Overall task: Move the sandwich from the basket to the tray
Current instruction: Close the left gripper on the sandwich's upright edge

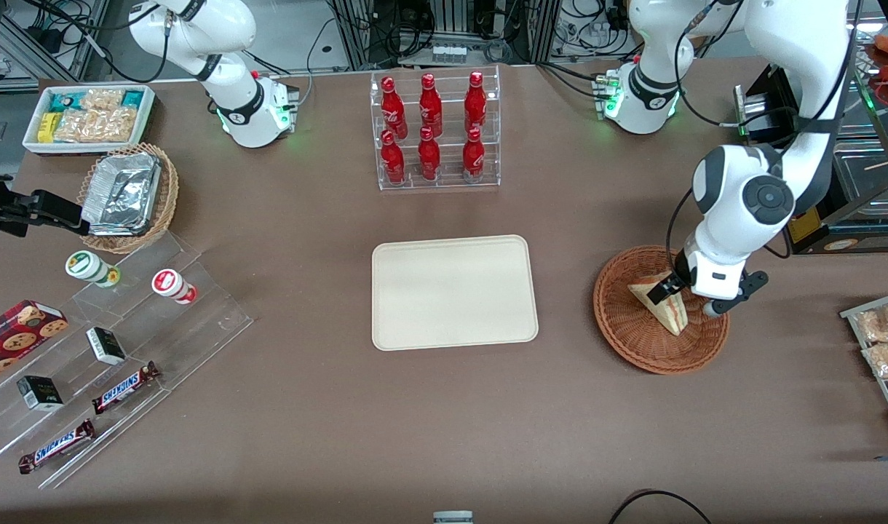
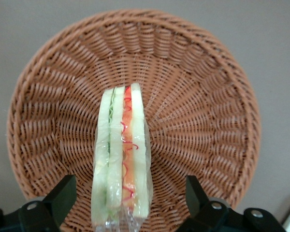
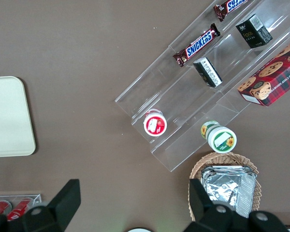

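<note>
The gripper [image 2: 126, 200] hovered (fingers spread, not gripping) above the pale triangular sandwich [image 2: 122, 159] in the reddish-brown wicker basket [image 2: 203, 116]; the cream rectangular tray [image 1: 455, 291] awaited it.

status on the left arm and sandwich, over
Pincer open, above sandwich in basket. Sandwich not gripped. Tray bare, path open.

Sandwich [image 2: 121, 159] (on edge) in basket [image 2: 203, 121]; tray [image 1: 455, 291] bare.
</note>
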Available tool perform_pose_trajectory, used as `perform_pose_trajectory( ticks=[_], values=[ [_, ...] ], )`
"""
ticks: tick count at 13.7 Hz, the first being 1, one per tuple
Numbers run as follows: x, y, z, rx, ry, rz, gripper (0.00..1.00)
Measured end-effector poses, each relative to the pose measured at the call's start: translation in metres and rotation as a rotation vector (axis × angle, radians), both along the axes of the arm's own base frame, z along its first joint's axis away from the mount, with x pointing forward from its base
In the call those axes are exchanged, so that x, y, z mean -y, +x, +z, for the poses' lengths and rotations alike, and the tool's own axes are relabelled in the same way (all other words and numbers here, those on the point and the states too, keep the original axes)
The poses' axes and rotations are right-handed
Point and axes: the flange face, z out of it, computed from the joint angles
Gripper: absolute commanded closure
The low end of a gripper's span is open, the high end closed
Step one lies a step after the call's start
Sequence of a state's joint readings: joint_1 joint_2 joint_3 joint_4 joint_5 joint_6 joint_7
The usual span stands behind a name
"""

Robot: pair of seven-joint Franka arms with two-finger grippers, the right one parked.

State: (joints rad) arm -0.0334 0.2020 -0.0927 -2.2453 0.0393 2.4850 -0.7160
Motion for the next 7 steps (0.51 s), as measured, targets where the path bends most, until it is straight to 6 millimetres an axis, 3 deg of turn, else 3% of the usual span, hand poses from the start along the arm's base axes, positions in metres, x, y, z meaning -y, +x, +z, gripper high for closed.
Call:
perform_pose_trajectory(
  ticks=[2,3,4,5,7],
  values=[
    [0.0,-0.001,-0.014,-0.022,0.0,0.003,0.01],
    [0.0,-0.001,-0.019,-0.026,-0.001,0.004,0.06],
    [0.0,-0.001,-0.022,-0.027,-0.001,0.004,0.21],
    [0.0,-0.001,-0.025,-0.03,-0.001,0.004,0.41],
    [-0.002,-0.002,-0.029,-0.038,-0.001,0.007,0.96]
  ],
)
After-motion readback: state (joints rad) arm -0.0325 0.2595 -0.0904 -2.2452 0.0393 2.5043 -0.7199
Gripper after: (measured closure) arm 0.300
